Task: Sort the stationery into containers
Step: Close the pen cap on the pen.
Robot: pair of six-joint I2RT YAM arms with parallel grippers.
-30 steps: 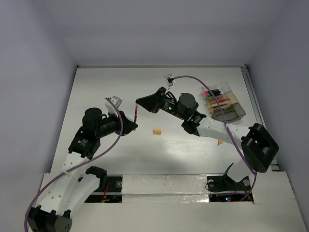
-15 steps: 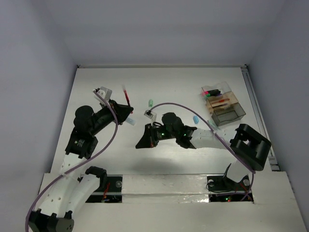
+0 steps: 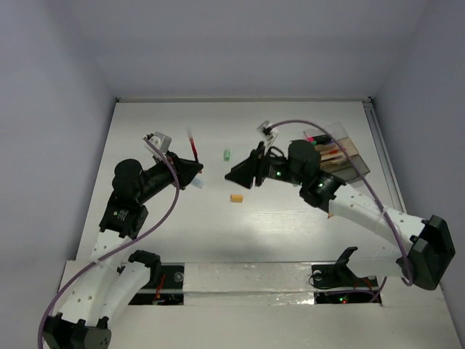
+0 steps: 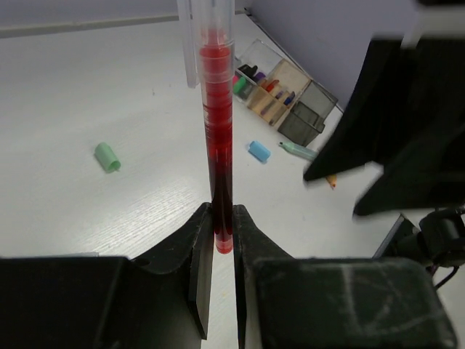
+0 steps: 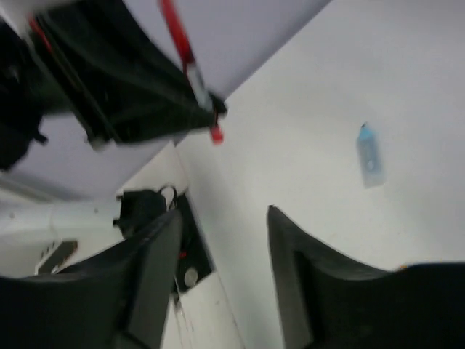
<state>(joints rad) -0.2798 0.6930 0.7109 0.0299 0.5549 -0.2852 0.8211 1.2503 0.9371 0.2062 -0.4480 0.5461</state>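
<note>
The left pincer is closed tight on the lower end of a pen. The pen stands almost upright, well above the worktop. I think it is held by the end so that most of its length stays free for another grip. The pincer's fingers are flat, black and matte. The pen is a thin round tube of clear plastic with red inside, smooth and probably a little slippery. The right pincer hangs near it and points toward it, with its two dark fingers apart and nothing between them. Its wrist view is blurred, but it shows the pen just ahead. To me this looks like a handover being prepared, because the box sits far on the right side, closer to the right arm. The box is clear hard plastic with straight walls and tan dividers. Some compartments already hold coloured items, and one end compartment looks empty. On the worktop lie a green pen cap and a blue pen cap, both short, rounded pieces with a dull look. A small orange eraser lies nearer to the arms. All three are loose, apart from each other and not yet sorted. The worktop is white, with a faint grain.
</note>
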